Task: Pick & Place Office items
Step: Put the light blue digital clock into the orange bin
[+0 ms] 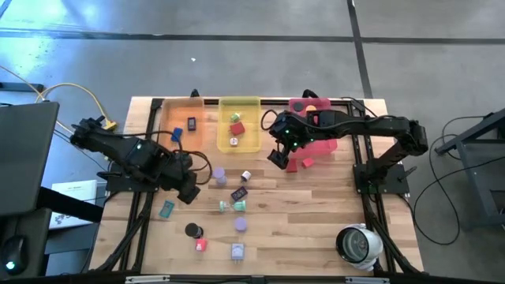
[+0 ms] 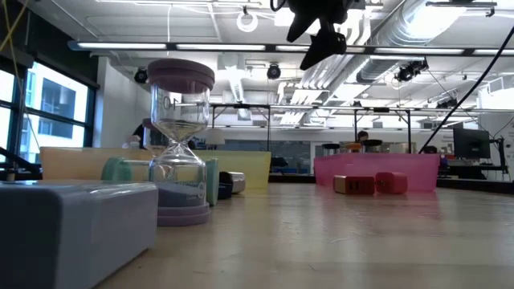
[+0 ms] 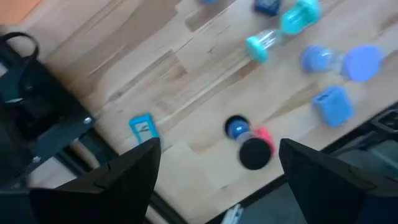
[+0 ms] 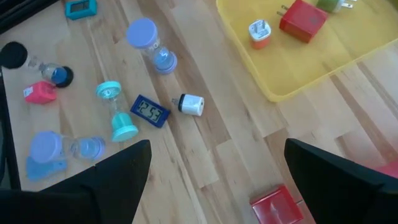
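small blue clock [image 4: 150, 112], display digits, possibly "2:53"

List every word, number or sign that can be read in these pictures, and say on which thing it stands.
"2:59", roughly: digits on the small blue clock, last digits uncertain.
Teal clock: display too blurred to read.
White paper beside the table: print too small to read.
"10", roughly: digits on the purple hourglass's glass.
Nothing else is legible.

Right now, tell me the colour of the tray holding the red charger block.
Yellow, translucent tray, holding the red charger block; clearest in the right wrist view.
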You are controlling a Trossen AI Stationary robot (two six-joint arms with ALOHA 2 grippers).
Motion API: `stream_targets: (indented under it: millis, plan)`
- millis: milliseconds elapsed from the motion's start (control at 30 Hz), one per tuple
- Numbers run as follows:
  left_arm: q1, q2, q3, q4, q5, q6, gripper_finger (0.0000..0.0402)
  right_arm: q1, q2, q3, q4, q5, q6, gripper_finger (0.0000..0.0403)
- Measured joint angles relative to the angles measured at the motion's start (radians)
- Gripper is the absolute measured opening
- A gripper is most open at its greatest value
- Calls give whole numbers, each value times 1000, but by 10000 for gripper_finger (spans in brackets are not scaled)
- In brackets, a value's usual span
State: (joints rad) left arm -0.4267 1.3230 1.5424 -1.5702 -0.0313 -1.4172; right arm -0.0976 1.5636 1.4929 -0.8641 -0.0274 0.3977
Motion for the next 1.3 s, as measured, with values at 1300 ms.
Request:
stream_targets:
  millis: [1300]
  plan:
    - [-168, -2, -660, 381, 187, -214, 318, 80, 0, 0, -9, 3, -1, 358]
